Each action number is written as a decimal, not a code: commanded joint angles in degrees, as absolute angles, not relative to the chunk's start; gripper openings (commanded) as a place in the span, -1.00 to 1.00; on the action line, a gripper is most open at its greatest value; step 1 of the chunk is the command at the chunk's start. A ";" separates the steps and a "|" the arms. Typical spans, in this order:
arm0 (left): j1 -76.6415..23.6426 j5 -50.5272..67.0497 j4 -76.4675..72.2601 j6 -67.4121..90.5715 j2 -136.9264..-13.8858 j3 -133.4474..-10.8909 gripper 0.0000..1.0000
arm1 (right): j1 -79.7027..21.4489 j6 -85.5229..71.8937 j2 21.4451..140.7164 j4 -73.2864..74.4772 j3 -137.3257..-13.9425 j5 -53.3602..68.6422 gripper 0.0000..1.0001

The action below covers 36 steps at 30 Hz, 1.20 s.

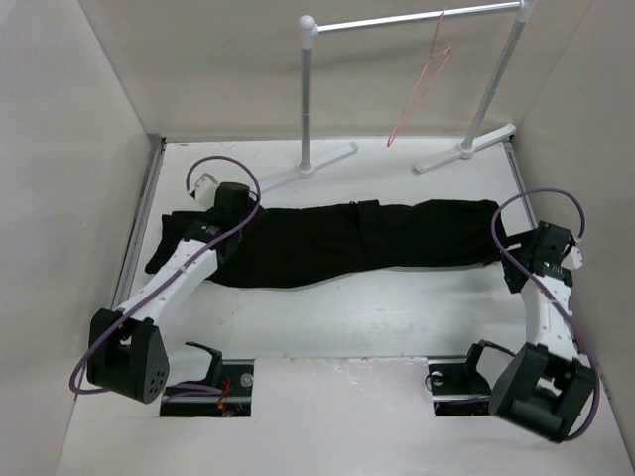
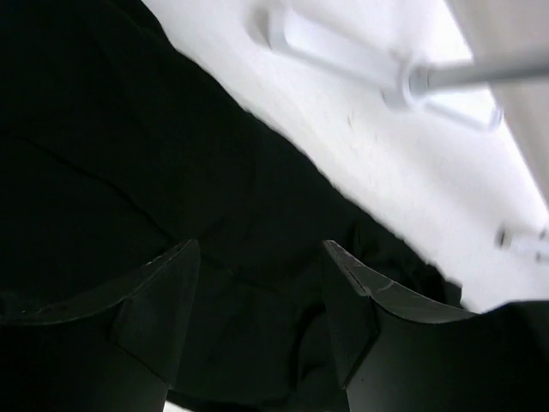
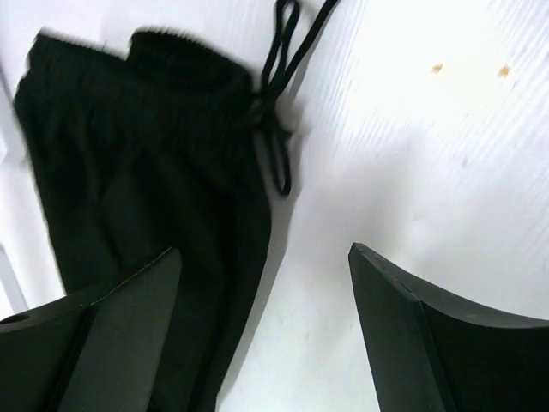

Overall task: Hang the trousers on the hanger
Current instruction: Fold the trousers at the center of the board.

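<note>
Across the middle of the bench (image 1: 377, 317), the trousers (image 1: 357, 238) lie flat and stretched lengthwise, leg ends near the left edge and waist end close to the right edge. A broad bare strip runs between their near hem and the near edge. A narrower strip separates them from the feet of the garment rail (image 1: 417, 20) along the far edge. The hanger (image 1: 425, 84) hangs from the rail bar toward the far right corner, well apart from the cloth.

The left end effector (image 2: 262, 249) sits over the leg end, jaws apart, with black fabric filling the gap beneath; whether the fingers touch it I cannot tell. The right end effector (image 3: 264, 249) is spread wide at the waist end. One finger is over the cloth below the waistband (image 3: 184, 47) and the other over bare bench, with the drawstring (image 3: 283, 51) trailing ahead.
</note>
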State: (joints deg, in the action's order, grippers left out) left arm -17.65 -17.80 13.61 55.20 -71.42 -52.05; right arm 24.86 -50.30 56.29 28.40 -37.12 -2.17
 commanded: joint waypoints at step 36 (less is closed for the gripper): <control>-15.34 -14.15 18.27 49.92 -63.11 -48.69 0.07 | 25.36 -47.91 51.71 21.17 -43.14 -13.71 -0.70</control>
